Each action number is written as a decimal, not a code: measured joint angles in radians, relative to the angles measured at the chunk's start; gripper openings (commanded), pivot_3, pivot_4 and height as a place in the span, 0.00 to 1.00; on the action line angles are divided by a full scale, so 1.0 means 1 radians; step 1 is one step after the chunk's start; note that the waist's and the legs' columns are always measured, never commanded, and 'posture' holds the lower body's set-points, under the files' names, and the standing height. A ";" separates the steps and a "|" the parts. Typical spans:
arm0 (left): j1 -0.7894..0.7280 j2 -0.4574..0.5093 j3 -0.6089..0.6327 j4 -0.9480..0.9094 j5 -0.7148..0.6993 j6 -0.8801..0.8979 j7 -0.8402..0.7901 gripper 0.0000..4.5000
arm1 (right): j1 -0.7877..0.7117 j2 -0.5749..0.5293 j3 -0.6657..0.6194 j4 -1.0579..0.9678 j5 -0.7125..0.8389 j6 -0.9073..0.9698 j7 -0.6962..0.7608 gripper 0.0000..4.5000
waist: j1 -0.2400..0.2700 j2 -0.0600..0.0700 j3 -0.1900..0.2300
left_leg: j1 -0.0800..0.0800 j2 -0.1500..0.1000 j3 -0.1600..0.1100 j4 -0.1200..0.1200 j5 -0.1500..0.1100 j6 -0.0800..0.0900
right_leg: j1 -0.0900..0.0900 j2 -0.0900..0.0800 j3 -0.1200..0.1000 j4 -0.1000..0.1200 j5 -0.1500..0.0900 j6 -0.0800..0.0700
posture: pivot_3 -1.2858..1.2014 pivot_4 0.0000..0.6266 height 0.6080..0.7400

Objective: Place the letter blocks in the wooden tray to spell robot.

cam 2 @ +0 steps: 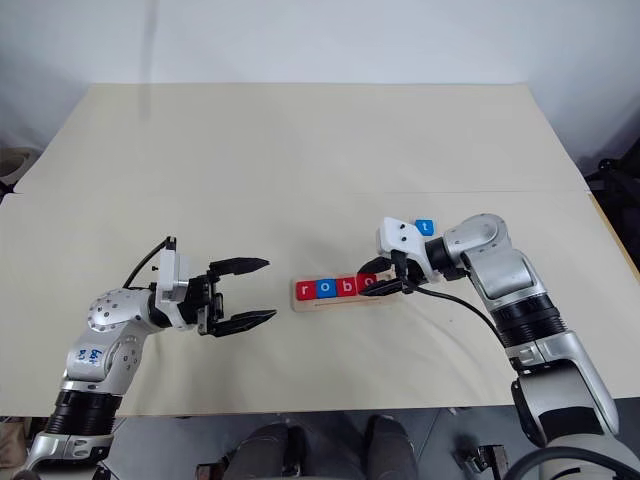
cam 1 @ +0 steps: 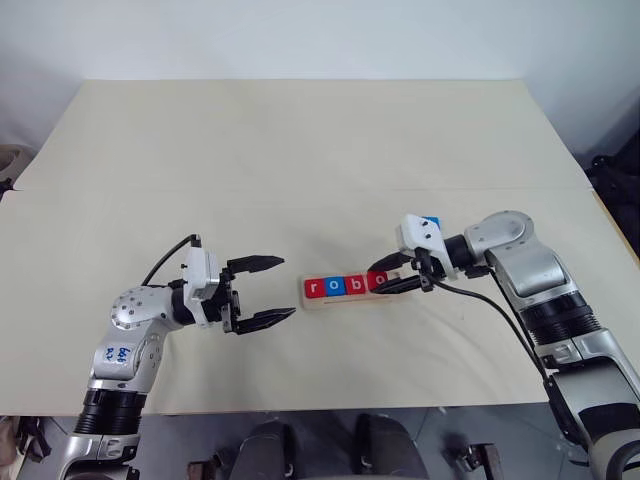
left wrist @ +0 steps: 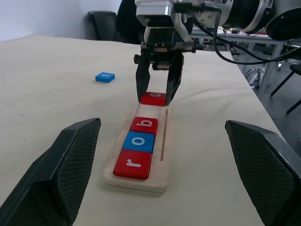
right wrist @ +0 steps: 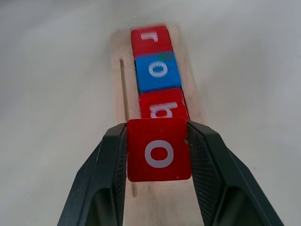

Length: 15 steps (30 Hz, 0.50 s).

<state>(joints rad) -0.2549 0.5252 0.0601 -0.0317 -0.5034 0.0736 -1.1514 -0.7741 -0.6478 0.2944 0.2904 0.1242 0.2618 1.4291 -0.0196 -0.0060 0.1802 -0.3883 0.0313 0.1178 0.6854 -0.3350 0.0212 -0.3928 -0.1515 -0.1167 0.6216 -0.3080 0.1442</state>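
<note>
Nearest the camera: left gripper (cam 1: 262, 292), over the table's (cam 1: 300, 150) near side, jaws spread wide, holding nothing, aimed at the wooden tray (cam 1: 345, 300).

Right gripper (right wrist: 159, 155) is clamped on the red "o" block (right wrist: 159, 149), one finger on each opposite side edge, block held just over the tray's free end. Three blocks already sit in the tray: red "r" (left wrist: 132, 164), blue "o" (left wrist: 139, 141), red "b" (left wrist: 144, 125), edge to edge. Blue "t" block (left wrist: 105, 77) lies loose on the table toward the right edge, near the tray.

Handling, as judged: tiles look light, rigid and smooth-sided; side-edge pinch suits them, but a thin tile could tip or slip.

Right wrist view shows the pinch and the letter; left wrist view shows the "t" block clear of the arm and how thin the tiles are.
</note>
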 measured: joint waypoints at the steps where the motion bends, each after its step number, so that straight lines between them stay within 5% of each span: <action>1: 0.003 0.000 0.000 -0.003 0.000 0.000 0.003 1.00 | -0.003 0.006 0.001 0.010 -0.003 -0.003 -0.001 0.32 | -0.001 0.000 0.000 | 0.000 0.000 0.000 0.000 0.000 0.000 | 0.000 0.000 0.000 0.000 0.000 0.000 | 0.52 0.24 1.00; 8: 0.032 0.000 0.000 -0.037 0.000 0.000 0.027 1.00 | -0.010 0.037 0.014 0.071 -0.026 -0.030 -0.002 0.32 | -0.006 0.000 0.000 | 0.000 0.000 0.000 0.000 0.000 0.000 | 0.000 0.000 0.000 0.000 0.000 0.000 | 0.52 0.24 1.00; 15: 0.036 0.000 0.000 -0.042 0.000 0.001 0.044 1.00 | -0.036 0.052 0.014 0.088 -0.033 -0.046 0.000 0.85 | -0.007 0.000 0.000 | 0.000 0.000 0.000 0.000 0.000 0.000 | 0.000 0.000 0.000 0.000 0.000 0.000 | 0.52 0.24 1.00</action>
<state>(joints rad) -0.2187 0.5255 0.0603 -0.0738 -0.5035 0.0744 -1.1071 -0.8103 -0.5959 0.3084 0.3786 0.0917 0.2159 1.4286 -0.0262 -0.0060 0.1802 -0.3882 0.0315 0.1176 0.6852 -0.3350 0.0212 -0.3928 -0.1514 -0.1168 0.6219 -0.3080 0.1441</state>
